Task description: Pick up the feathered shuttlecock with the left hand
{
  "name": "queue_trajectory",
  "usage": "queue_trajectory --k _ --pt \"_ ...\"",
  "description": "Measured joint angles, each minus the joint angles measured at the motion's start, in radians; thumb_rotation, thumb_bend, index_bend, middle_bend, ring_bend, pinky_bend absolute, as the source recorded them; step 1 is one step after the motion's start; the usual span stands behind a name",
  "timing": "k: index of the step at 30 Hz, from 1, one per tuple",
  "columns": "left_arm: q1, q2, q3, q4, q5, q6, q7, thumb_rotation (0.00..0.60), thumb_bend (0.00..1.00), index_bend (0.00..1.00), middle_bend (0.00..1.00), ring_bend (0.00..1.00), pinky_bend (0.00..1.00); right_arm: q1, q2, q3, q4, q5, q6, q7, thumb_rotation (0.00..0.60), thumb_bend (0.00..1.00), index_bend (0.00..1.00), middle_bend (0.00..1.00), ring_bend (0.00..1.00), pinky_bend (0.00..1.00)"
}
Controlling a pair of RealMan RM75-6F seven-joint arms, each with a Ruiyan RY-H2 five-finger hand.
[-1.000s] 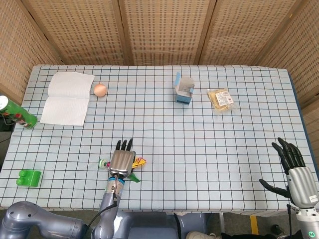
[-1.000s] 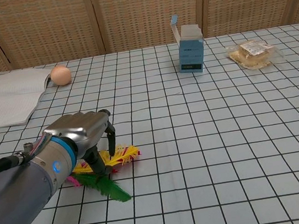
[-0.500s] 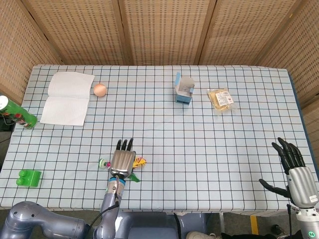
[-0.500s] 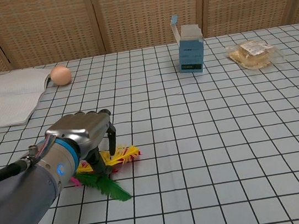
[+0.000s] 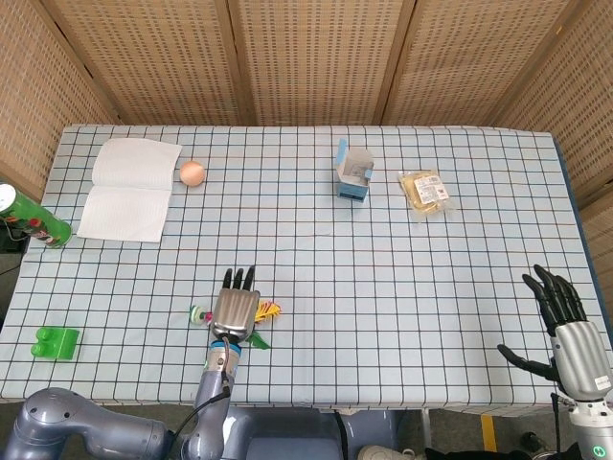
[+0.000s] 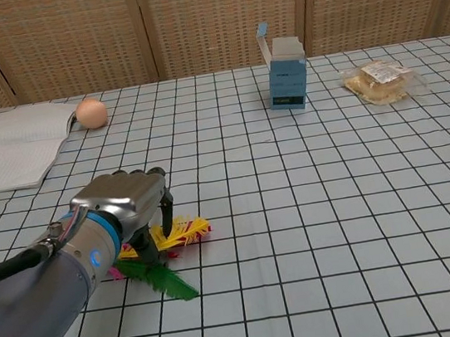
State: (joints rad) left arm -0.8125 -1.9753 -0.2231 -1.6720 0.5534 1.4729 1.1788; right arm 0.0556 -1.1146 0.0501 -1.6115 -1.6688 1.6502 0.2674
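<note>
Head view is showing a green block (image 5: 56,342) at eight o'clock, a can (image 5: 32,218) at nine, then an open notebook (image 5: 129,189) and an egg (image 5: 192,172) at ten. Left hand (image 5: 236,310) is arching directly over the feathered shuttlecock (image 5: 268,310) at seven o'clock; whether it is gripping, I cannot tell. Box (image 5: 353,173) and snack packet (image 5: 423,190) are lying near one o'clock, while the right hand (image 5: 560,316) is hanging open and empty at four.
</note>
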Motion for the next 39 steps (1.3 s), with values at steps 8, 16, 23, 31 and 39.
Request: queue_trajectory --k 8,16,23,31,39 --pt "0.001 -0.005 0.004 0.007 0.006 -0.003 0.001 0.600 0.51 0.66 0.00 0.00 0.00 -0.002 -0.001 0.003 0.005 -0.001 0.011 0.011 0.600 0.04 0.02 0.00 0.00 0.05" --pt "0.004 0.003 0.012 0.005 0.008 -0.008 0.006 0.600 0.55 0.68 0.00 0.00 0.00 -0.003 -0.006 0.006 0.013 -0.008 0.024 0.024 0.600 0.04 0.03 0.00 0.00 0.05" --pt "0.010 0.028 0.002 -0.024 0.030 -0.006 -0.014 0.600 0.55 0.68 0.00 0.00 0.00 -0.003 -0.008 0.006 0.014 -0.007 0.023 0.021 0.600 0.04 0.03 0.00 0.00 0.05" --pt "0.020 0.122 -0.041 -0.138 0.070 0.007 -0.050 0.600 0.55 0.69 0.00 0.00 0.00 -0.002 -0.008 0.007 0.015 -0.005 0.022 0.018 0.600 0.04 0.03 0.00 0.00 0.04" --pt "0.036 0.199 -0.059 -0.208 0.088 0.009 -0.095 0.600 0.55 0.69 0.00 0.00 0.00 -0.001 -0.009 0.008 0.016 -0.003 0.021 0.016 0.600 0.04 0.03 0.00 0.00 0.04"
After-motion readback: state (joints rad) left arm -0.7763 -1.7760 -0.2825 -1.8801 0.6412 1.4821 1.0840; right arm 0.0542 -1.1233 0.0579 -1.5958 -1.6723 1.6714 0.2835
